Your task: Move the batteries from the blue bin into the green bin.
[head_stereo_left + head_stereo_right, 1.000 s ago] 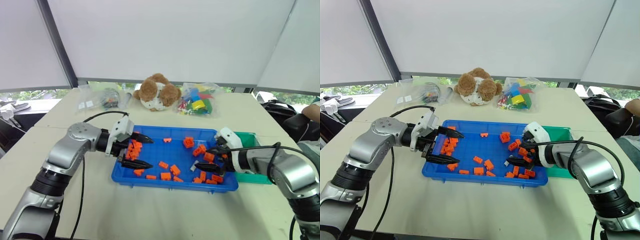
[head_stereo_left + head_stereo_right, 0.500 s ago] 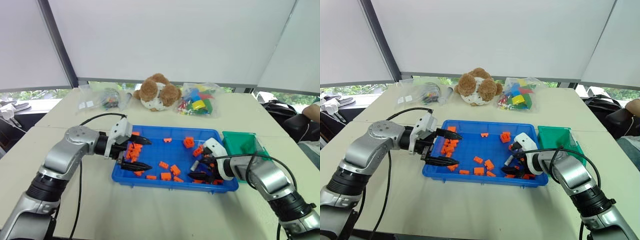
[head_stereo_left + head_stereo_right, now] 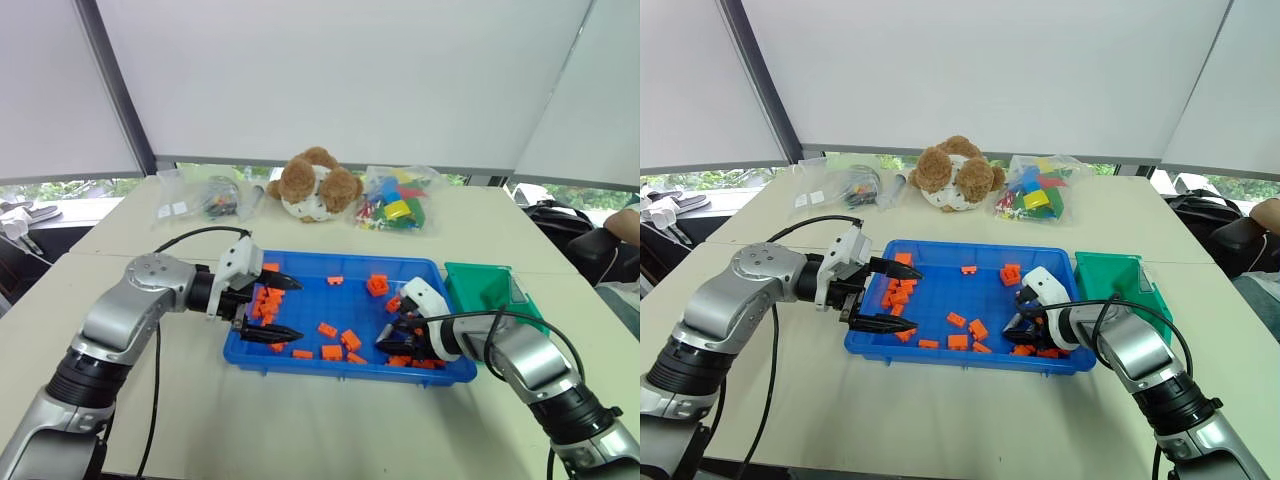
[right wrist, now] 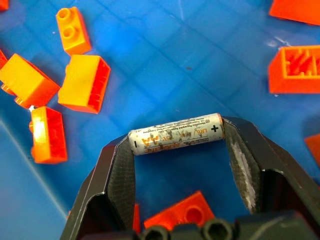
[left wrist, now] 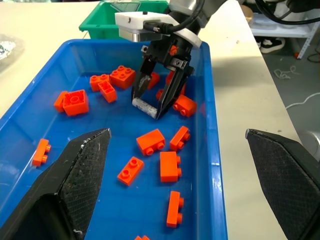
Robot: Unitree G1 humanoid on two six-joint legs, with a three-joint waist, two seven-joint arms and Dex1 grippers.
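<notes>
A grey-silver battery (image 4: 175, 134) lies on the floor of the blue bin (image 3: 340, 372), in its right half among orange bricks (image 3: 340, 340). My right gripper (image 3: 392, 340) reaches down to it, and its two fingertips press against the battery's two ends, shut on it lengthwise. The left wrist view shows the same grip, with the battery (image 5: 144, 106) resting on the bin floor. My left gripper (image 3: 283, 308) hovers open over the bin's left end, above a pile of bricks, holding nothing. The green bin (image 3: 485, 285) stands against the blue bin's right side.
At the back of the table sit a brown teddy bear (image 3: 315, 185), a clear bag of coloured bricks (image 3: 395, 205) and another clear bag (image 3: 205, 198). Orange bricks lie close around the battery. Bare tabletop runs in front of the blue bin.
My right gripper has sunk into the blue bin, moving left, and has closed from wide open onto the battery's ends. The left gripper has kept still.
</notes>
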